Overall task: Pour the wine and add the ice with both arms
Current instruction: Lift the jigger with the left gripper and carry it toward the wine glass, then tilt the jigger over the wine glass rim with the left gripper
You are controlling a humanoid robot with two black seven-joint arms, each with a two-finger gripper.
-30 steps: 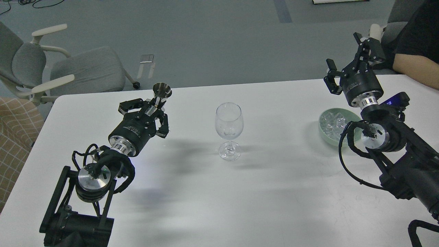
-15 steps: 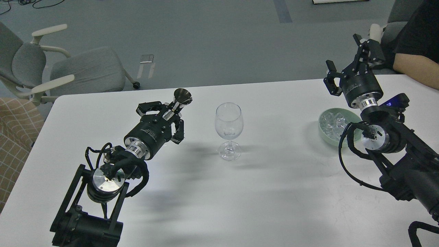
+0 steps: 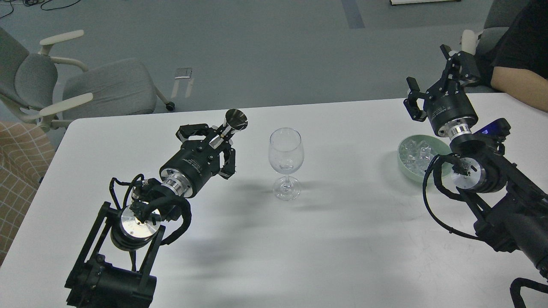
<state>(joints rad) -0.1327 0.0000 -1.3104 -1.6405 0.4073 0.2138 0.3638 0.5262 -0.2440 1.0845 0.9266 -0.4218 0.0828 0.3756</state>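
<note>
An empty clear wine glass (image 3: 286,156) stands upright in the middle of the white table (image 3: 299,239). My left gripper (image 3: 222,133) is shut on a small steel measuring cup (image 3: 236,118), tilted with its mouth toward the glass, just left of the glass's rim. The ice (image 3: 417,149), a heap of small clear cubes, lies in a pale green bowl (image 3: 404,164) at the right. My right gripper (image 3: 434,72) is open and empty, raised above the table's far edge behind the bowl.
A grey office chair (image 3: 81,87) stands beyond the table's far left corner. A person's arm (image 3: 516,85) rests at the table's far right corner, close to my right gripper. A dark camera is mounted on my right wrist.
My left arm has carried the steel cup to the right, from well left of the glass to close beside its rim. My right gripper has barely shifted.
</note>
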